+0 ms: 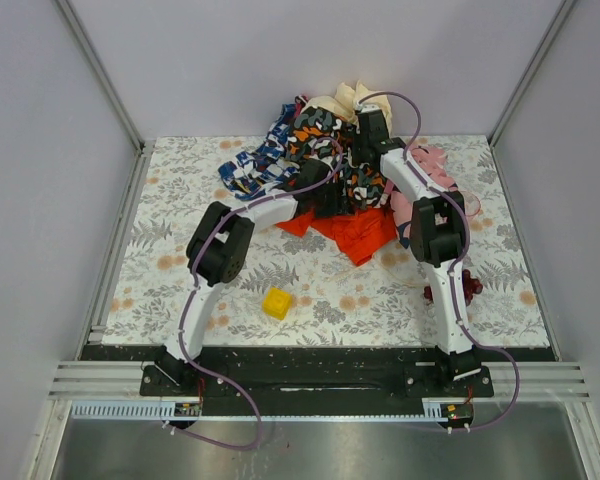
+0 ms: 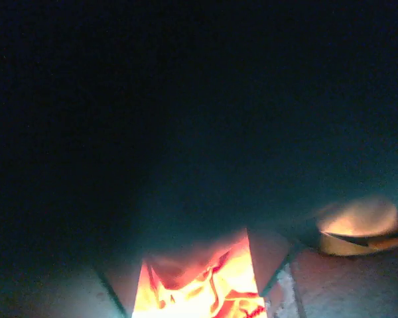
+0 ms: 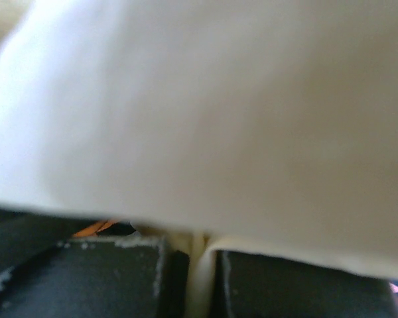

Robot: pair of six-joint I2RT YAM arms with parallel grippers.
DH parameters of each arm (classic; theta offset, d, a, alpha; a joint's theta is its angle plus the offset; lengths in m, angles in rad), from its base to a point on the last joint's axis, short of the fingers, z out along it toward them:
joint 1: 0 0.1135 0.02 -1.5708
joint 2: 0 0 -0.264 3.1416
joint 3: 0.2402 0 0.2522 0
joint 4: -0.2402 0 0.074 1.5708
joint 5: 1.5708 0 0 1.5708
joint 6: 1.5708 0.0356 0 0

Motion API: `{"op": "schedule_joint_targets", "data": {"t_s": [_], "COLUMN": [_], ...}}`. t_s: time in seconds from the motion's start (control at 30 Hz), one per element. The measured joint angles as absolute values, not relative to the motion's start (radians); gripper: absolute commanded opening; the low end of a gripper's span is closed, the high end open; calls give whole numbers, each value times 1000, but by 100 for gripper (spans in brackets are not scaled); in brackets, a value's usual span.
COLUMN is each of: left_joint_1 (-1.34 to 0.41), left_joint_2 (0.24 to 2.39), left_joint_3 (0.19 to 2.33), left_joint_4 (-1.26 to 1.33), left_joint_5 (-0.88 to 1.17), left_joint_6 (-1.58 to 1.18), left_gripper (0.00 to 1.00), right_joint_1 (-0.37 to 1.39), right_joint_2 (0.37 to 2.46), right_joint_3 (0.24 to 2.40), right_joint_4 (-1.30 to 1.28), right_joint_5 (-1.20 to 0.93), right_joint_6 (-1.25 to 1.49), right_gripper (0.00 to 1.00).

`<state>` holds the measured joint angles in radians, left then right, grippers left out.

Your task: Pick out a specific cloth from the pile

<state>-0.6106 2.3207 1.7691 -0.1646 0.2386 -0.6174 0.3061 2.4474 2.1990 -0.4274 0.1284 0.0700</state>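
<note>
Overhead, the pile [image 1: 315,135] sits at the far middle of the floral table cover [image 1: 180,200]. The red-orange cloth [image 1: 355,235] lies flat on the near side of the pile, its far edge tucked under the black-orange-white printed cloth [image 1: 315,130].

We note the left gripper [image 1: 335,200] pushed in low at that edge, mostly hidden by the printed cloth. Its wrist view is nearly black, with a lit patch of the red-orange cloth at the bottom and a smaller orange-tan patch at the right. We cannot tell how its jaws stand.

The right gripper [image 3: 198,268] reaches over the top of the pile. Its jaws are closed together, with a thin fold of the cream garment [image 3: 205,112] pinched between the pads, and that fabric fills most of its wrist view.

Around the pile: a blue-white print [image 1: 255,165] trails to the left and a pink cloth [image 1: 430,165] lies on the right beneath the right arm. A yellow block [image 1: 276,302] sits well apart on the near side, and a small dark red object [image 1: 468,285] lies beside the right arm.
</note>
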Motion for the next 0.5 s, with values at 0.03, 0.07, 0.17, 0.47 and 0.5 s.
{"op": "schedule_joint_targets", "data": {"t_s": [0.03, 0.07, 0.17, 0.47, 0.5], "left_joint_1": [-611, -610, -609, -613, -614], "left_joint_2": [2333, 2341, 2342, 2152, 2128], "left_joint_3": [1780, 1784, 1781, 1574, 1563], "left_joint_4": [-165, -165, -167, -114, -119], "left_joint_5": [249, 257, 262, 224, 219], "left_joint_6": [-627, -632, -642, -619, -615], "left_gripper": [45, 36, 2, 0, 0], "right_joint_1": [306, 306, 306, 309, 311], "right_joint_2": [2446, 2445, 2441, 2424, 2423], "right_joint_3": [2196, 2192, 2182, 2150, 2146], "right_joint_4": [-425, -422, -415, -440, -445], "right_joint_5": [128, 128, 127, 128, 130], "right_joint_6": [70, 70, 70, 86, 89], "right_gripper": [0, 0, 0, 3, 4]}}
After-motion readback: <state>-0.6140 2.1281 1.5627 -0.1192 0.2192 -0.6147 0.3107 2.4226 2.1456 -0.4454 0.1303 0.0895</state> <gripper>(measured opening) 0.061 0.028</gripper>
